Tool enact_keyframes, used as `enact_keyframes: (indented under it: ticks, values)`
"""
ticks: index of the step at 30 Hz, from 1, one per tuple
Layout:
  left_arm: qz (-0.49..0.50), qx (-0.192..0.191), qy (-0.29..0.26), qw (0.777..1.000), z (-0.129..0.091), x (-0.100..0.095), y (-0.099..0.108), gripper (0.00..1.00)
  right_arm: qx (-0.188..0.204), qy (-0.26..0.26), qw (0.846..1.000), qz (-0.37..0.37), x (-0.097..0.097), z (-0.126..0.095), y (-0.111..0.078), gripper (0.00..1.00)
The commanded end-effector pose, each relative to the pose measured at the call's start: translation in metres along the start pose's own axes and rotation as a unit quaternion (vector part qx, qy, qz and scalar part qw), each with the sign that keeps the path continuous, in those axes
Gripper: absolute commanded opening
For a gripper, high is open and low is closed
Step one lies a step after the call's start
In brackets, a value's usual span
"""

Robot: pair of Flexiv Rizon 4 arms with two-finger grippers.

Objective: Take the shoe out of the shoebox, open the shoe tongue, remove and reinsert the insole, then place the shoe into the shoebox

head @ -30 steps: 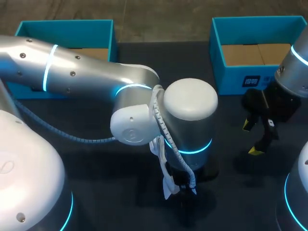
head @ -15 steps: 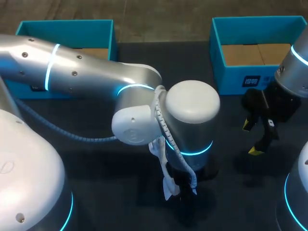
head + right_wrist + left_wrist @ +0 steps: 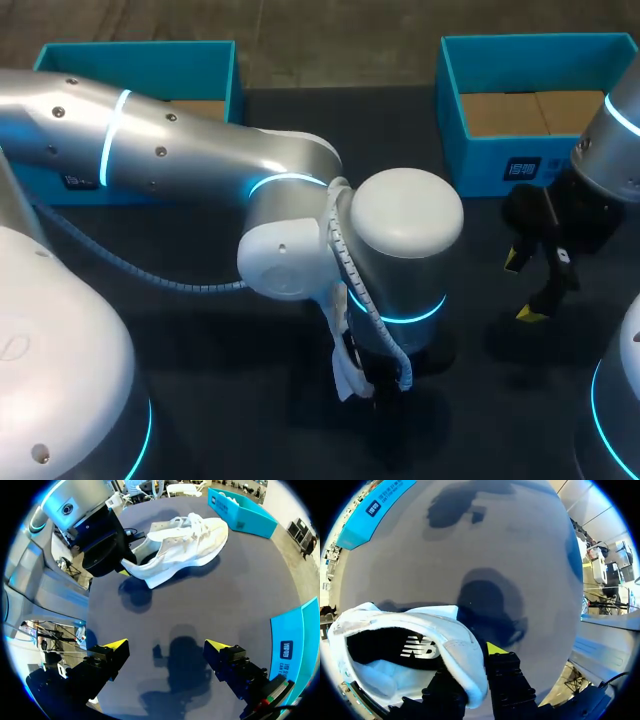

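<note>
Left wrist view: the left gripper (image 3: 470, 680) pinches the padded heel collar of the white sneaker (image 3: 415, 630), one finger inside the dark-lined opening and one outside. The matte grey counter (image 3: 520, 555) lies ahead.

Right wrist view: the right gripper (image 3: 166, 645) is spread wide and holds nothing. The laced sneaker lies well ahead of it, its toe toward a blue cardboard shoebox (image 3: 240, 512).

Head view: the right gripper hangs just beside a second blue shoebox (image 3: 475, 160), while the left arm (image 3: 200, 160) covers its own gripper.

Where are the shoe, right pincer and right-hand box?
shoe (image 3: 194, 537), right wrist view, laced upper.
right pincer (image 3: 165, 647), right wrist view, between its yellow tips.
right-hand box (image 3: 478, 165), head view, front wall.
</note>
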State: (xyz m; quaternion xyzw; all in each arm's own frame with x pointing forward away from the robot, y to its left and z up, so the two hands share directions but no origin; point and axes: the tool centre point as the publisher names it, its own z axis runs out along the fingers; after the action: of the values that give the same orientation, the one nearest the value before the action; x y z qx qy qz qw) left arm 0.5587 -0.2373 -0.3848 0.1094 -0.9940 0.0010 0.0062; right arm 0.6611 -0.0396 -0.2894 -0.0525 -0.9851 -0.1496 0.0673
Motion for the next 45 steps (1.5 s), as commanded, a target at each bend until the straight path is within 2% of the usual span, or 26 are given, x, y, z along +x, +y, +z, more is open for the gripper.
enact_keyframes:
  ticks: [1,15,16,17,30,45]
  values:
    - [0.001,0.003,-0.004,1.0,-0.01,-0.004,0.006,0.0,0.001,0.0,1.0,0.0,0.0,0.001,0.0,1.0]
    - [0.001,0.003,-0.004,1.0,-0.01,-0.004,0.006,0.0,0.001,0.0,1.0,0.0,0.0,0.001,0.0,1.0]
    - [0.025,0.002,0.007,1.0,-0.032,-0.025,0.02,0.0,0.001,0.0,1.0,0.0,0.0,0.001,0.0,1.0]
    - [0.025,0.002,0.007,1.0,-0.036,-0.029,0.023,0.0,0.001,0.0,1.0,0.0,0.0,0.001,0.0,1.0]
    - [0.029,0.004,0.011,1.0,-0.041,-0.034,0.031,0.0,0.001,0.0,1.0,0.0,0.0,0.001,0.0,1.0]
    - [0.041,0.002,0.022,0.999,-0.057,-0.053,0.041,0.0,0.001,0.0,1.0,0.0,0.0,0.001,0.0,1.0]
